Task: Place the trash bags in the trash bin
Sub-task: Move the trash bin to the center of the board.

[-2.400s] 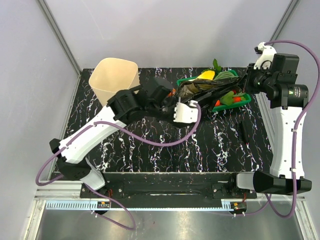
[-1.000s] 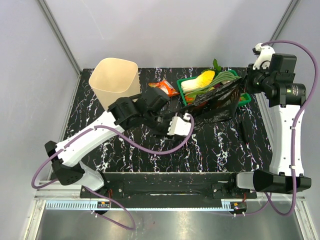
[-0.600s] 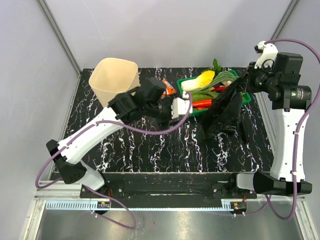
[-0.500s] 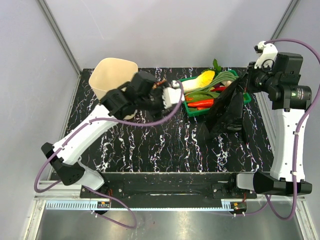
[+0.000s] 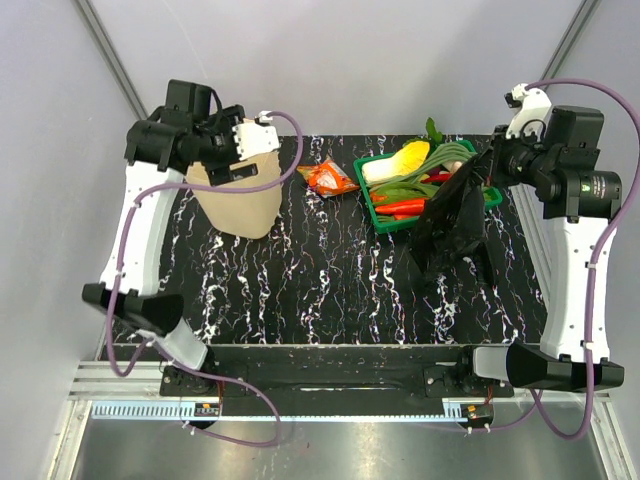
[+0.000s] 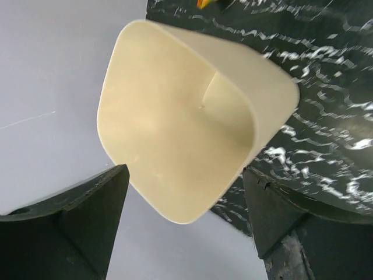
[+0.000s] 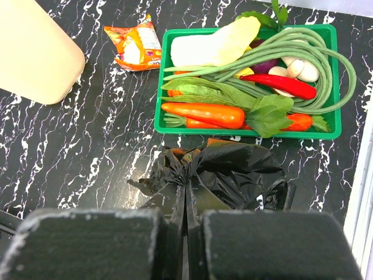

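Note:
The trash bin is a tall cream wastebasket at the back left of the table. My left gripper hovers open right above it. In the left wrist view the bin's rim and bare cream inside lie below my left gripper, which holds nothing. My right gripper is shut on a crinkly black trash bag that hangs floppy just in front of the tray. In the right wrist view the bag bunches at my right gripper. A small flat black piece lies by the bag's right edge.
A green tray of vegetables stands at the back, right of centre; its rim sits just beyond the bag. An orange snack wrapper lies between bin and tray, also in the right wrist view.
My left arm let go of the bag and swung from mid-table back to above the bin, jaws opening. The bag, first stretched between both grippers, now hangs from the right one alone.

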You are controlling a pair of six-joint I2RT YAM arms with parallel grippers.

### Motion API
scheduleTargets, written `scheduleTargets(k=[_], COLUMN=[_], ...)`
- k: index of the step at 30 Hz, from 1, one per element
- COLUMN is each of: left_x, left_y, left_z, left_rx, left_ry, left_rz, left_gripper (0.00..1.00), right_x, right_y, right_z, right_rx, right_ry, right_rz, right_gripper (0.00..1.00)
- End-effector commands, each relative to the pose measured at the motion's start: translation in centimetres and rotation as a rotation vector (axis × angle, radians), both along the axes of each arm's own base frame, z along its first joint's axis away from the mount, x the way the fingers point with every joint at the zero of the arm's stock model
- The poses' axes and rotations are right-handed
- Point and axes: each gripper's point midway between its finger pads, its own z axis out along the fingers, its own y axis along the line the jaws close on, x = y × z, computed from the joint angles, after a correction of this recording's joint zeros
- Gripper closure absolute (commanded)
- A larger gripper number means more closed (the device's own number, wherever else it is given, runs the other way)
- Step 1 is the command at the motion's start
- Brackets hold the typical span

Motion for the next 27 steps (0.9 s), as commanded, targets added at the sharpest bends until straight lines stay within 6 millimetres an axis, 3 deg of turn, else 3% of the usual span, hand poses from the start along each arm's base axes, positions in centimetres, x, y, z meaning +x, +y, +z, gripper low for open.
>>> scheduleTargets(k=[1,5,9,11,15,17,22,27], left_x=[-0.2,1.3,1.3,1.8,3.9,3.9,1.4,-1.4], left_y=[2.2,3.8,4.4,4.3,3.9,3.9,3.8,4.1], left_z=[-4.3,-7.2,-8.9,-8.2,-5.1,-3.5,-0.5,-1.3], left_rx=[0.167,0.222,0.249,0.225,0.135,0.130,0.128,0.165], left_ry=[0.188,0.270,0.305,0.284,0.126,0.061,0.001,0.066], left_rz=[-0.147,-0.158,-0.195,-0.183,-0.119,-0.123,-0.195,-0.262], left_gripper=[0.16,0.17,0.18,0.18,0.18,0.19,0.19,0.19], right_x=[-0.4,-0.5,-0.5,-0.6,-0.5,-0.4,-0.4,-0.4], right_y=[0.2,0.2,-0.1,-0.2,-0.2,-0.1,-0.1,0.0], right_z=[0.3,-0.1,-0.7,-0.8,-0.9,-1.1,-1.5,-1.6], right_rx=[-0.007,-0.013,-0.022,-0.027,-0.025,-0.021,-0.019,-0.017], right_ry=[-0.021,-0.011,0.006,0.007,0.009,0.014,0.024,0.022], right_rz=[0.024,0.025,0.017,0.014,0.012,0.015,0.018,0.022], right_gripper=[1.00,1.00,1.00,1.00,1.00,1.00,1.00,1.00])
